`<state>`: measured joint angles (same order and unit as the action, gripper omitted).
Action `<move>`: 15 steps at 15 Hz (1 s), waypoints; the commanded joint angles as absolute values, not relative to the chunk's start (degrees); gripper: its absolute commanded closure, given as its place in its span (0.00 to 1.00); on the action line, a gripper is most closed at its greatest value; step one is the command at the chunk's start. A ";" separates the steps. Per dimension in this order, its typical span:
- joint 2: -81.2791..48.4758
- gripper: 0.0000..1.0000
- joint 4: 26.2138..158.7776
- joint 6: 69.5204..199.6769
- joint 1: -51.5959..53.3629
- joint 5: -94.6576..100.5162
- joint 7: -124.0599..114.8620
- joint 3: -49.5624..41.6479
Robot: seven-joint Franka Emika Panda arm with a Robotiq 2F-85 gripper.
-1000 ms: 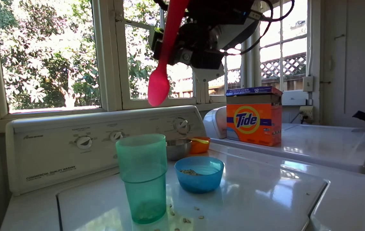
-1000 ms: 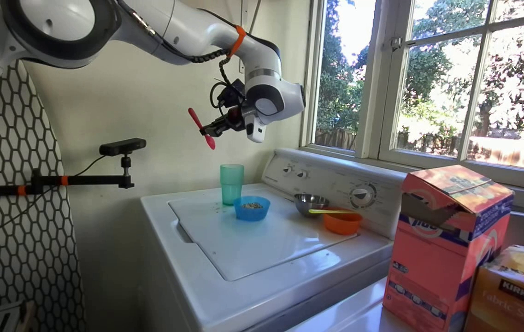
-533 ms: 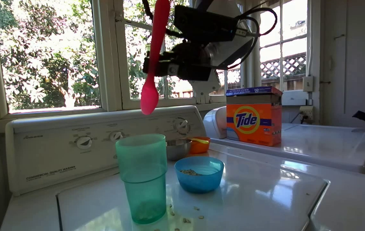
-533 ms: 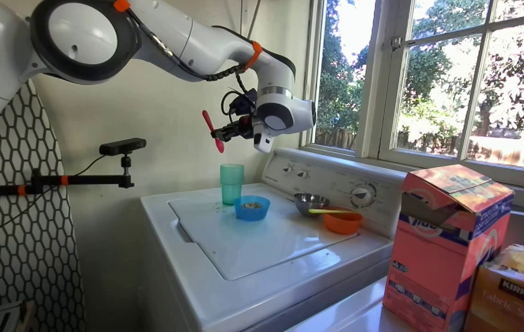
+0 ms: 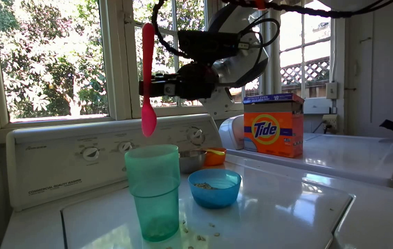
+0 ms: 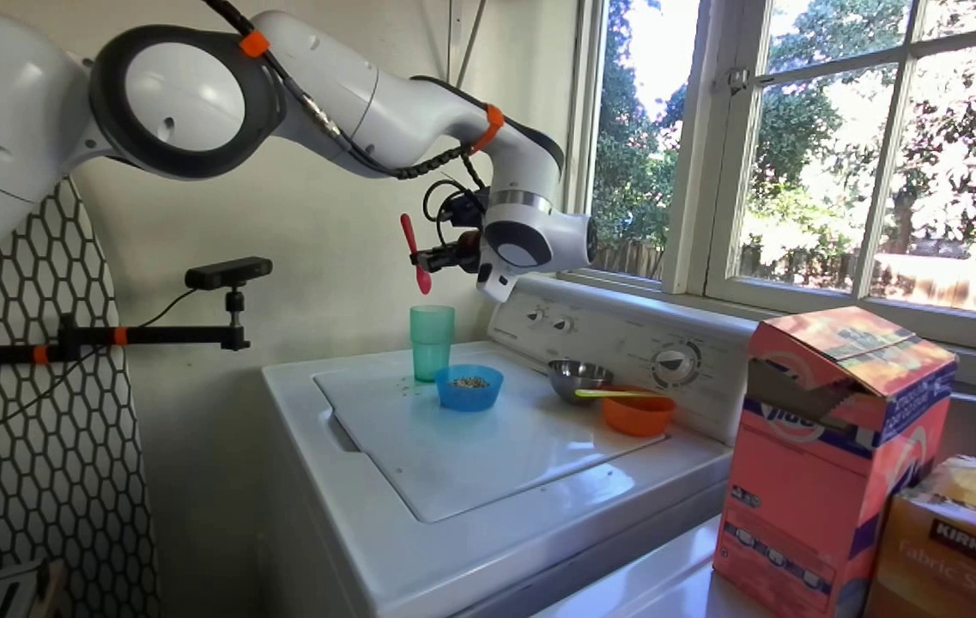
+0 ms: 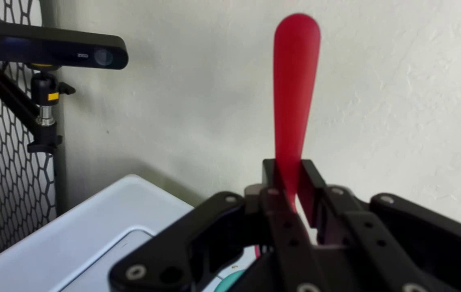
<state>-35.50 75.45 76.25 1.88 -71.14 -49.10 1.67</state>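
Grips red spoon (image 5: 148, 71) head-down in nearly closed gripper (image 7: 290, 174), just above green tumbler (image 5: 153, 193) near washer lid (image 6: 453, 463) edge; apparently at alignment stage, calling next for steadiness.

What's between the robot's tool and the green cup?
The scoop end of the red spoon, which the tool grips, then a bare gap above the green cup. Both exterior views show it.
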 commanded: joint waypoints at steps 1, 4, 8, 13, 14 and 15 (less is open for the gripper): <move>-38.88 0.96 72.13 78.59 1.48 -74.01 -54.14 1.84; -39.67 0.96 71.81 80.59 1.25 -73.39 -57.41 1.38; -39.88 0.96 71.91 80.76 1.00 -72.53 -61.13 1.00; -40.39 0.96 71.66 79.51 1.18 -71.07 -66.28 1.08; -40.56 0.96 71.57 79.44 1.32 -70.89 -66.91 1.14; -40.76 0.96 71.45 79.22 1.40 -70.76 -67.37 1.23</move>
<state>-39.29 73.46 79.87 1.04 -72.17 -64.62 1.06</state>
